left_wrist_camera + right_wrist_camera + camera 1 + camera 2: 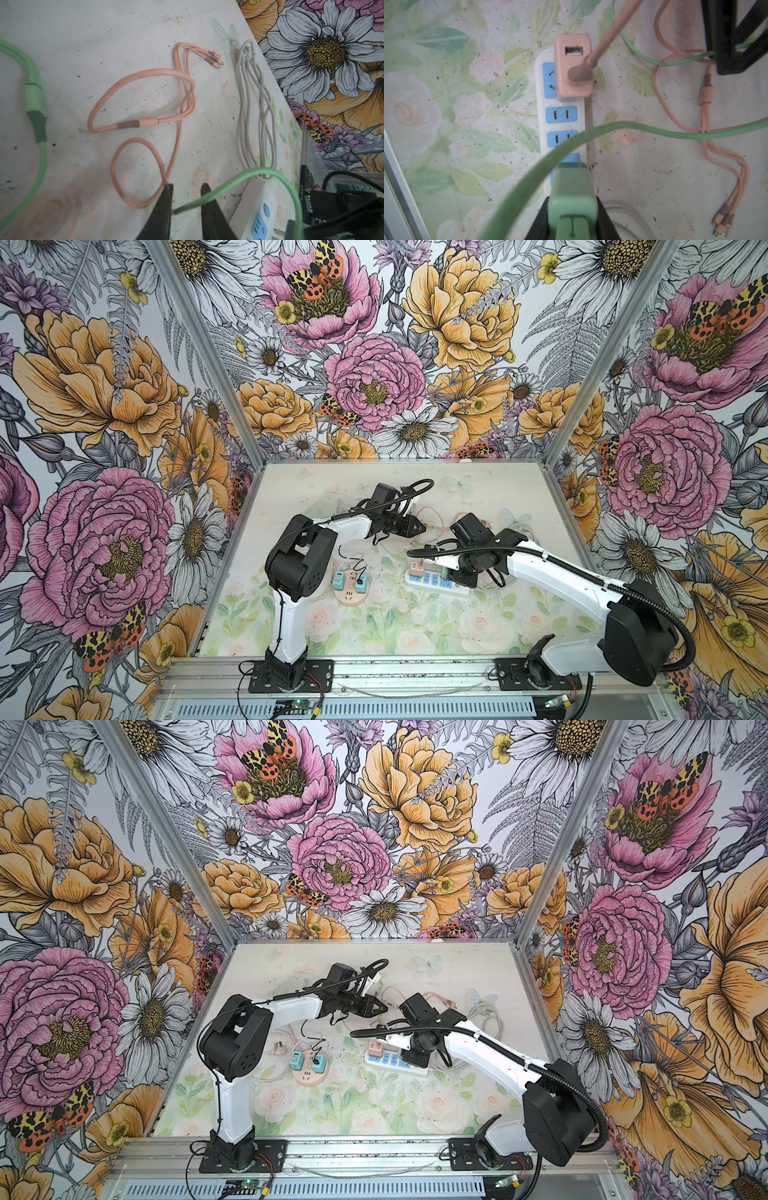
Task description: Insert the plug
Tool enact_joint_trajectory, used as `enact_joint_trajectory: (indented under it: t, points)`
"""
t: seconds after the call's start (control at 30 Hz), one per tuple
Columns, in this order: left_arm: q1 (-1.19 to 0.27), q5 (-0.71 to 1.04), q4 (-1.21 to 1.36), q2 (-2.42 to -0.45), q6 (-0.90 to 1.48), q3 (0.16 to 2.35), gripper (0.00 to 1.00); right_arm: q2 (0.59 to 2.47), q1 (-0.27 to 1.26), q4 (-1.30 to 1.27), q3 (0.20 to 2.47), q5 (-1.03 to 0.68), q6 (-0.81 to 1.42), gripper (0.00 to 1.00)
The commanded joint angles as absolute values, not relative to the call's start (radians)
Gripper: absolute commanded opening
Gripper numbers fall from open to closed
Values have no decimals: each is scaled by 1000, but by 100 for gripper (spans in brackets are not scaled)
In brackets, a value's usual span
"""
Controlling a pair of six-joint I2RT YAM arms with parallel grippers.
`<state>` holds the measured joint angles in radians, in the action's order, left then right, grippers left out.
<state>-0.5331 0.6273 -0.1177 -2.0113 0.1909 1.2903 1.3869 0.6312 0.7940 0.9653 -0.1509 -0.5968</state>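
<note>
The green plug (573,187) is clamped between the black fingers of my right gripper (572,200), which is shut on it. It hangs just above the near end of the white power strip (540,116), over the blue sockets. Its green cable (633,126) loops across the strip toward my left gripper (187,187). That gripper is open; the green cable (259,171) runs loosely across the gap between its fingers. In both top views the left gripper (422,526) hovers behind the strip (432,583) and the right gripper (457,572) stands over it.
A pink adapter (572,66) with a pink cable sits in the strip's far socket. Loops of pink cable (133,79) and a coil of white cable (249,104) lie behind the strip. A round pink socket (351,593) with teal adapters sits to the left.
</note>
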Motion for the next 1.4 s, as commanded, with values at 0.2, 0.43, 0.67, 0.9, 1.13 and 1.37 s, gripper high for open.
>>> enact_joint_trajectory:
  t: [0.2,0.43,0.67,0.9,1.13,1.37]
  points:
    - [-524,608,-389,-1907,95,1309,31,1378,610,761,965,-168,-615,0]
    - [-526,501,-423,-1798,121,1256,31,1397,606,761,963,-163,-614,0]
    - [-529,533,-425,-1749,127,1242,31,1381,604,762,959,-137,-608,0]
    - [-539,744,-492,-1911,115,1374,33,1371,604,762,947,-128,-603,0]
    - [-580,722,-695,-2040,9,1564,34,1365,600,751,942,-103,-609,0]
    - [-597,703,-886,-2120,-58,1716,40,1347,599,716,926,-49,-607,0]
